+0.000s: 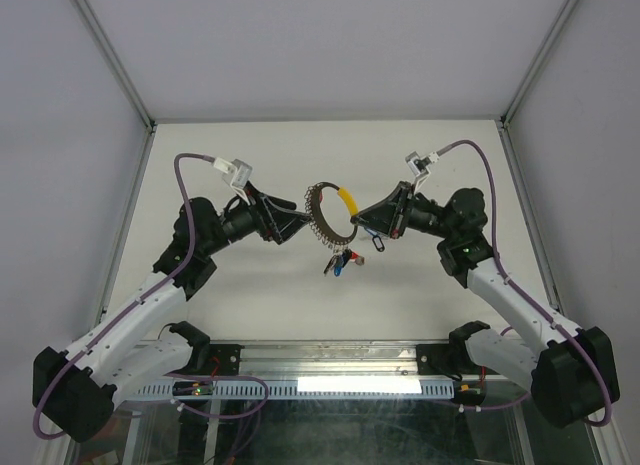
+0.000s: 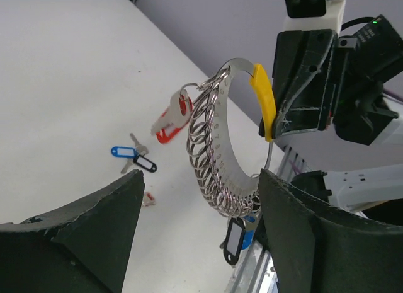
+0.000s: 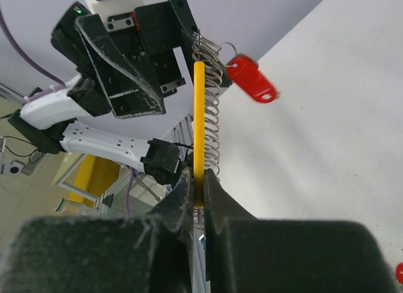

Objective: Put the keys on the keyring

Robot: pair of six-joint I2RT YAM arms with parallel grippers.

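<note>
Right tool (image 3: 200,186) is clamping the keyring (image 2: 217,157) by its yellow section (image 2: 263,97), holding it up off the desk (image 2: 75,72). Left tool (image 1: 298,223) is sitting with jaws apart around the loop-laden side. One red-tagged key (image 2: 171,120) is hanging on it. Best plan: right tool holding rigid, left tool closing on the loop-laden side. Ring's opening isn't showing, and left finger contact is unclear.
</note>
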